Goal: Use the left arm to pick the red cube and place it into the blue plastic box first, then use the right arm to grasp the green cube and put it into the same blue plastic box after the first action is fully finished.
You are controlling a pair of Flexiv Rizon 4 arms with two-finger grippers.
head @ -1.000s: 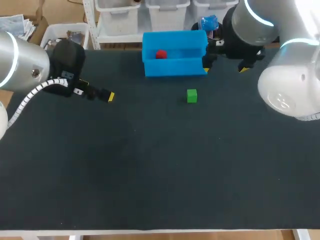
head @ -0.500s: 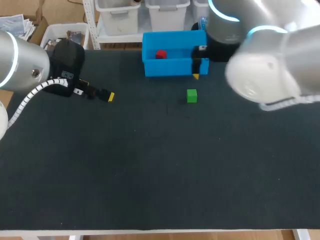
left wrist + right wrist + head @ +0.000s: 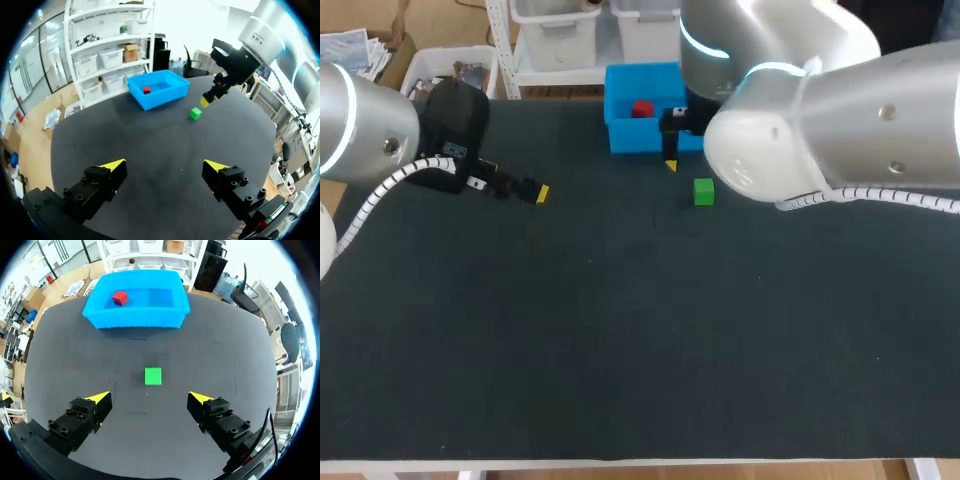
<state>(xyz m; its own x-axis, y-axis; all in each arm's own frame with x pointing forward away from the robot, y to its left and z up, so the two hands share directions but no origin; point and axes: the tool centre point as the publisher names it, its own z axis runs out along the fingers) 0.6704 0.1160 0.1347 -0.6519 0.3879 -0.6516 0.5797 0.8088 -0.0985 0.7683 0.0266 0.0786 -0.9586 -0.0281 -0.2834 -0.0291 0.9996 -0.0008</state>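
The red cube [image 3: 641, 109] [image 3: 119, 297] lies inside the blue plastic box [image 3: 628, 137] [image 3: 136, 316] at the table's far edge. On the dark mat in front of the box sits the green cube [image 3: 704, 191] [image 3: 153, 376]. My right gripper [image 3: 671, 163] [image 3: 150, 399] hangs open above the mat, with the green cube just ahead of its fingers and untouched. Far to the left, my left gripper [image 3: 537, 192] [image 3: 164, 167] is open and empty. In the left wrist view the blue box [image 3: 159, 90], red cube [image 3: 146, 90] and green cube [image 3: 195, 114] lie far ahead.
The right arm's bulky links [image 3: 800, 110] hang over the back right of the table and hide the box's right half in the head view. The black mat [image 3: 620, 330] stretches bare toward the near edge.
My right arm has swung left from beside the box's right end to the front of the box, close to the green cube. The left arm and both cubes have stayed put.
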